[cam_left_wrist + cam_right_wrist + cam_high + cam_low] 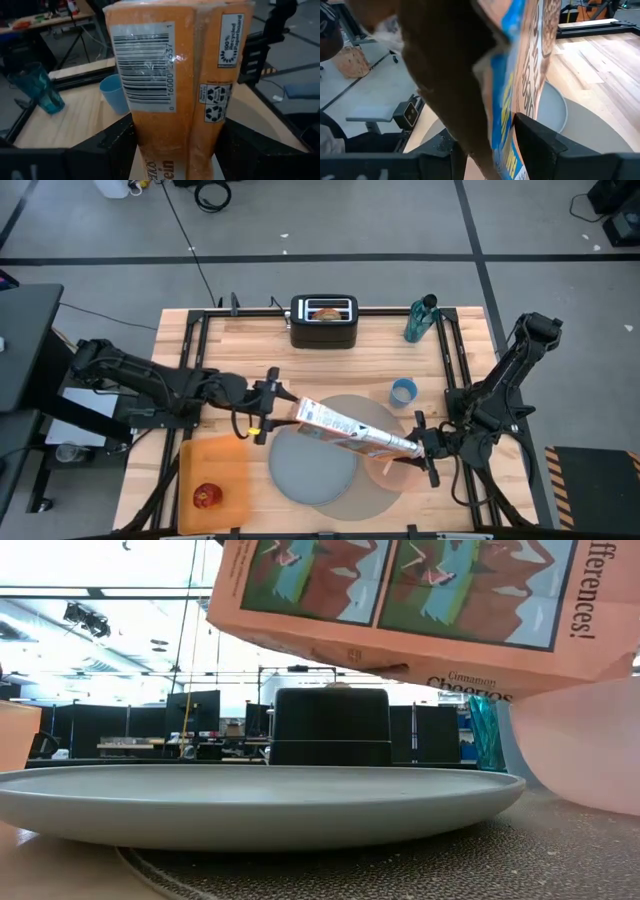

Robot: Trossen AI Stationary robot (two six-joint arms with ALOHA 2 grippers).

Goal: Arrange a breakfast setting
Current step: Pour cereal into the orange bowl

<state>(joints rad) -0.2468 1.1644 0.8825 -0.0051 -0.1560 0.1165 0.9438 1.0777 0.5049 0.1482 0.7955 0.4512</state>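
1. My left claw (268, 413) held the bottom end of a cereal box (352, 432), its fingers (107, 145) pressed on both sides of the barcode end, as the left wrist view showed.
2. The box lay tilted across the setting, lifted clear of the table, running from the left claw toward the right one.
3. My right claw (428, 450) sat at the box's opened top end, near the front right part of the table. Its fingers (540, 137) stood on either side of the box flaps; I could not tell whether they gripped or stood loose.
4. The pink bowl (392, 467) rested on the right edge of the grey mat (372, 502), right under the box's top end.
5. The blue-grey plate (310, 468) lay on the left part of the mat, under the box's middle, toward the table's front edge.
6. The red apple (208, 497) sat on the orange board (228, 463) at the front left corner.
7. The bagel half (326, 311) stood in the black toaster (323, 323) at the middle of the back edge.
8. A teal bottle (421, 318) stood near the back right corner, and a blue cup (403, 392) stood between it and the mat.
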